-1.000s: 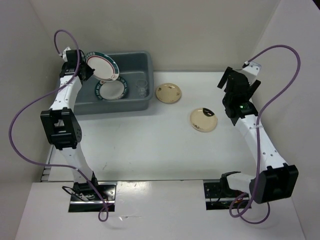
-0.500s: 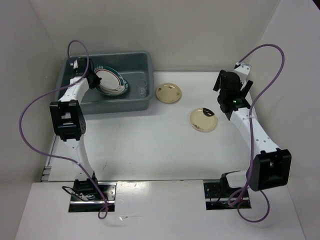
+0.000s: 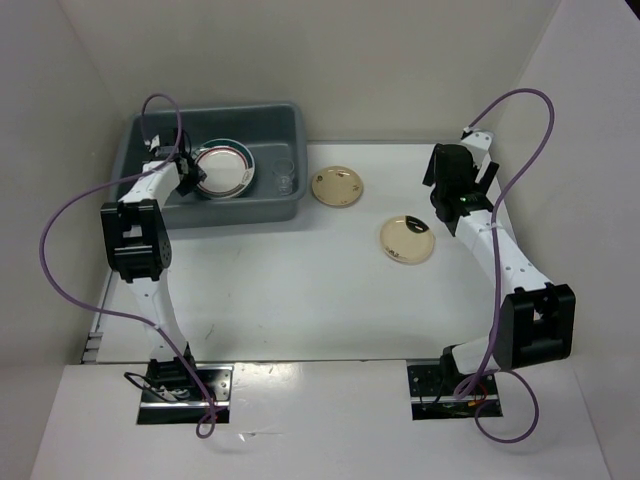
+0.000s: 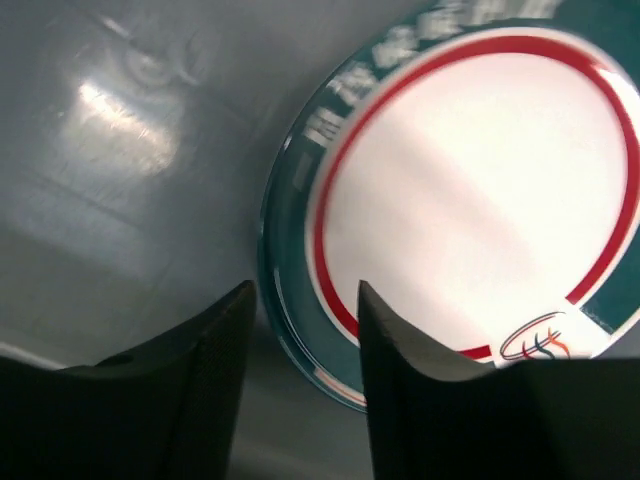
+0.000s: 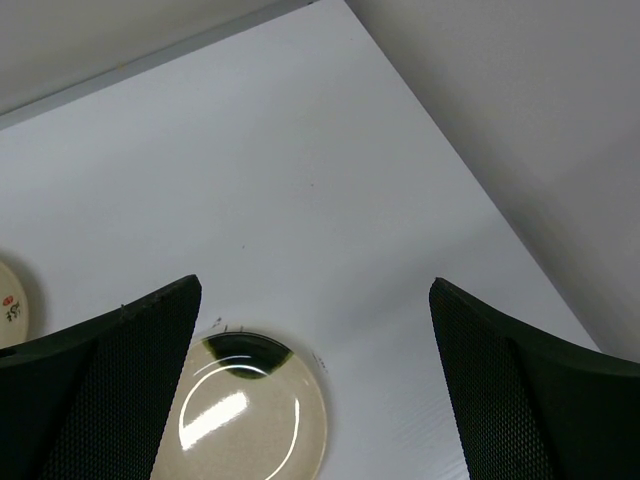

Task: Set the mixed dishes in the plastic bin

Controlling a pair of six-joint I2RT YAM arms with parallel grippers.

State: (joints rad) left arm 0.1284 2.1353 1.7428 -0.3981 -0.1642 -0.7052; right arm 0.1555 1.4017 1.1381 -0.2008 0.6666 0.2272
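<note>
the smooth grey plastic bin holds glossy round patterned plates and a clear cup. the left gripper is slightly parted at the plate rim. 2 cream plates lie on the white table. the right gripper is spread wide above.

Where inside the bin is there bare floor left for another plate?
The bin's right half has a narrow bare gap between the patterned plate and a clear cup near the right wall. The left gripper crowds the left side.

No legible txt — patterned plate rim lettering blurred.
</note>
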